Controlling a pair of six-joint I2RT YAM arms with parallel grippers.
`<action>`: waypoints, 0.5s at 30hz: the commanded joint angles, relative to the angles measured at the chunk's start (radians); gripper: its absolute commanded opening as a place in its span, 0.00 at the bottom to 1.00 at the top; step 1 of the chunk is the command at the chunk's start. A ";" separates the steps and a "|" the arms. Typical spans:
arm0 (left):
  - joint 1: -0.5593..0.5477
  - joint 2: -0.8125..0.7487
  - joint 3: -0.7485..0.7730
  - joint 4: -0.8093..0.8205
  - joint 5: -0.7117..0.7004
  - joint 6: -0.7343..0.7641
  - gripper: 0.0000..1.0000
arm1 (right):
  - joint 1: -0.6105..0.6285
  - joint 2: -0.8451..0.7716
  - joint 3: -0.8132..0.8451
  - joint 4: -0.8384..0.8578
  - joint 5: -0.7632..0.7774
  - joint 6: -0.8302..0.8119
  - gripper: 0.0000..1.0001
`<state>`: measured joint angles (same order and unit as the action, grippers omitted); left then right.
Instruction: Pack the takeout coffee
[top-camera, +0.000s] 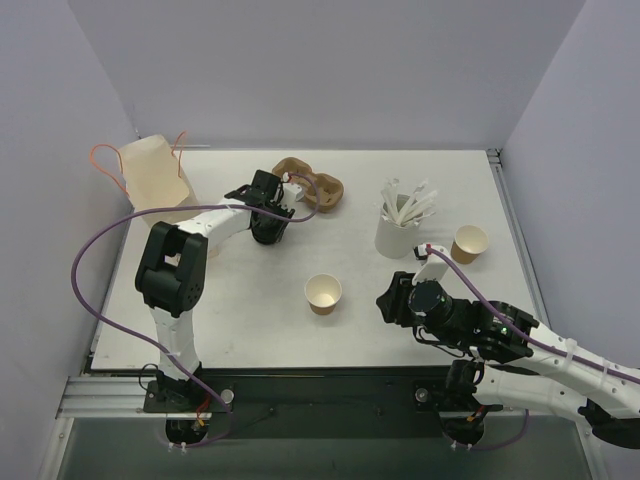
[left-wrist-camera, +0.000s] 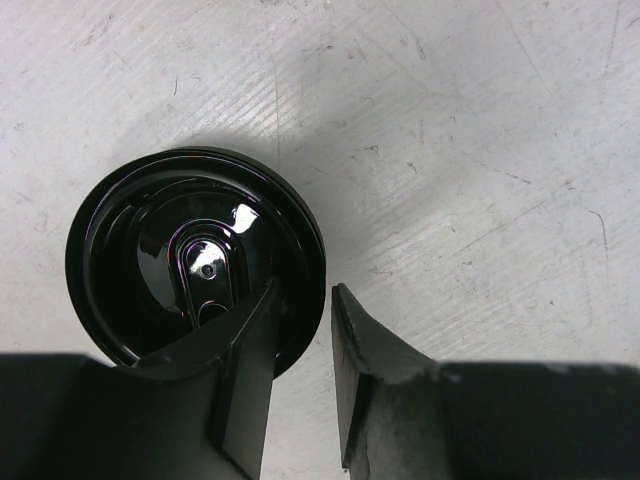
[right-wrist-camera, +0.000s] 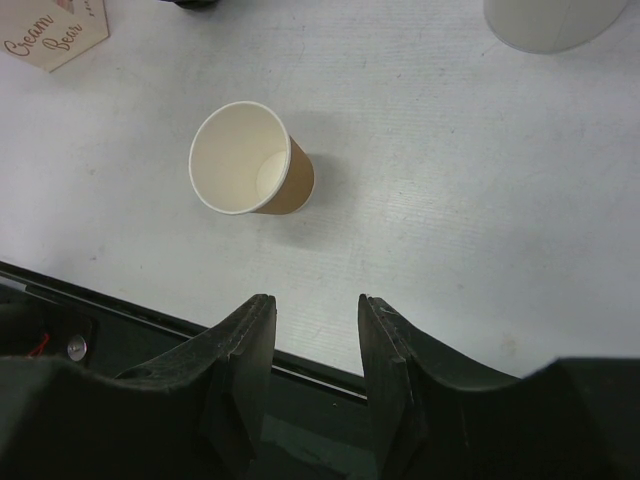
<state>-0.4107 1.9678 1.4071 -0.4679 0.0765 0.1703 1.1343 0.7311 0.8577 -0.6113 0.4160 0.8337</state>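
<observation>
A kraft-brown paper cup (top-camera: 323, 293) with a white inside stands upright in the middle of the table, also in the right wrist view (right-wrist-camera: 250, 160). A second kraft cup (top-camera: 469, 243) stands at the right. My right gripper (top-camera: 385, 300) (right-wrist-camera: 315, 310) is open and empty at the table's near edge, just right of the middle cup and apart from it. My left gripper (top-camera: 268, 232) (left-wrist-camera: 305, 310) is low over a black lid (left-wrist-camera: 195, 255) lying flat on the table. Its jaws stand narrowly open astride the lid's right rim, one finger (left-wrist-camera: 250, 350) over the lid.
A taller white cup of white sticks (top-camera: 400, 225) (right-wrist-camera: 545, 20) stands beside the right kraft cup. A brown moulded carrier (top-camera: 310, 187) lies at the back middle. A kraft paper bag (top-camera: 152, 180) with orange handles stands back left. A kraft surface printed "Cream Bear" (right-wrist-camera: 55, 30) shows.
</observation>
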 joint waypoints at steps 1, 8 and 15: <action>0.003 -0.026 0.039 0.015 0.016 0.015 0.37 | 0.008 0.013 0.014 -0.021 0.046 0.001 0.39; 0.004 -0.032 0.044 0.012 0.022 0.015 0.34 | 0.010 0.037 0.020 -0.021 0.038 0.002 0.39; 0.004 -0.033 0.041 0.011 0.025 0.017 0.34 | 0.008 0.047 0.024 -0.021 0.037 -0.001 0.39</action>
<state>-0.4103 1.9678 1.4071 -0.4683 0.0807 0.1707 1.1343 0.7727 0.8577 -0.6113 0.4168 0.8337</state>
